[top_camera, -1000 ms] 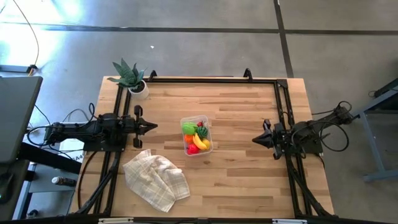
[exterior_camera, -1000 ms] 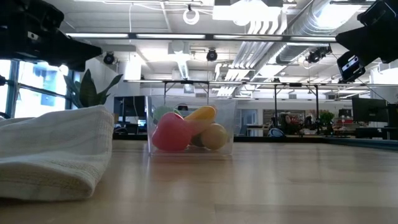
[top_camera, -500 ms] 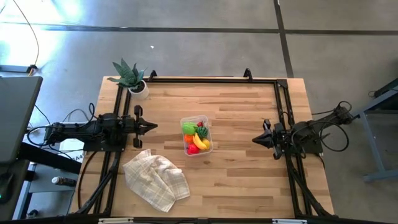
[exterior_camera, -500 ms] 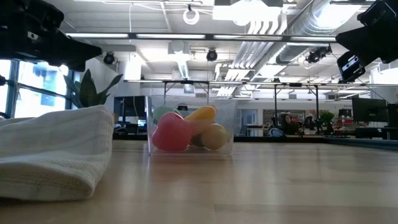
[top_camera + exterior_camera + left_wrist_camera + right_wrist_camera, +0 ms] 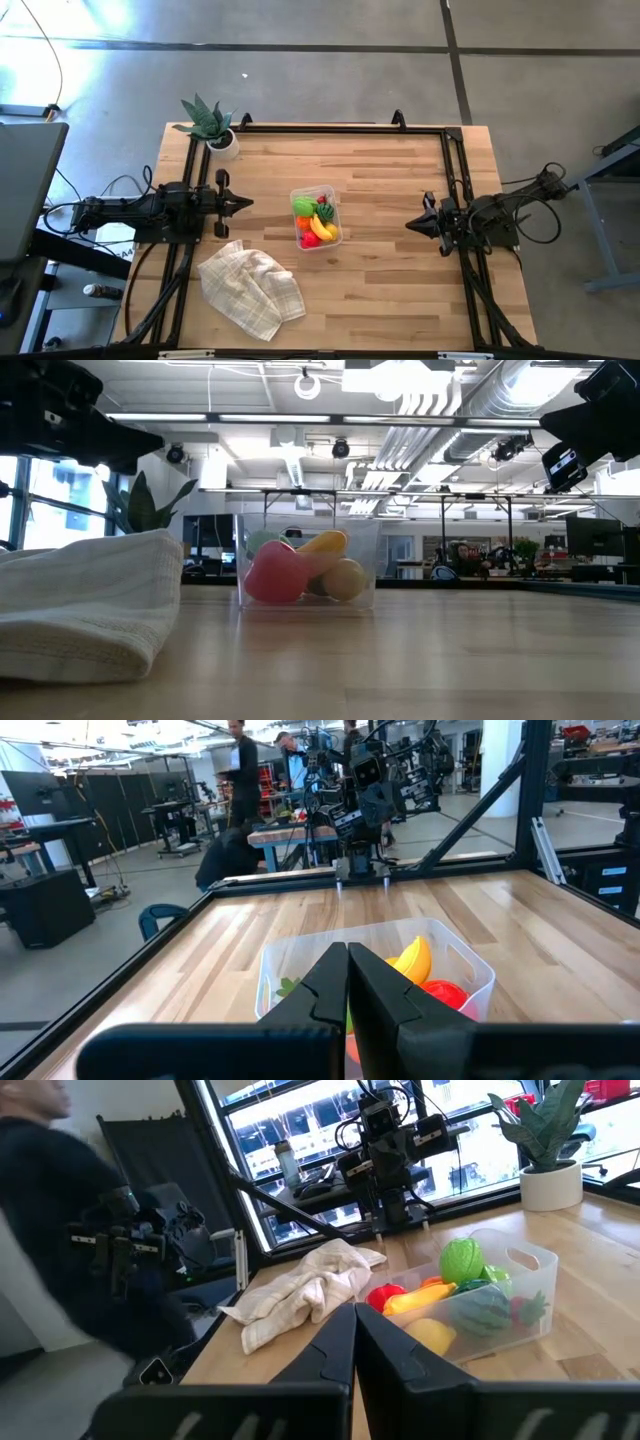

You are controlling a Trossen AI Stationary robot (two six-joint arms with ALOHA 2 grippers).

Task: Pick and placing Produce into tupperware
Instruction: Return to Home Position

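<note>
The clear tupperware (image 5: 316,217) stands on the table's middle with the produce inside: a green round piece (image 5: 302,205), a yellow banana (image 5: 321,229), red and orange pieces. It also shows in the low view (image 5: 308,565), the left wrist view (image 5: 440,955) and the right wrist view (image 5: 500,1295). My left gripper (image 5: 246,202) waits shut at the table's left, pointing at the tub. My right gripper (image 5: 409,224) waits shut at the table's right, also pointing at the tub. Neither touches anything.
A crumpled white checked cloth (image 5: 250,288) lies near the table's near-left corner. A potted spiky green plant (image 5: 210,125) stands at the far-left corner. A black frame (image 5: 340,128) runs along the table's far, left and right sides. A blurred person shows off the table in the right wrist view.
</note>
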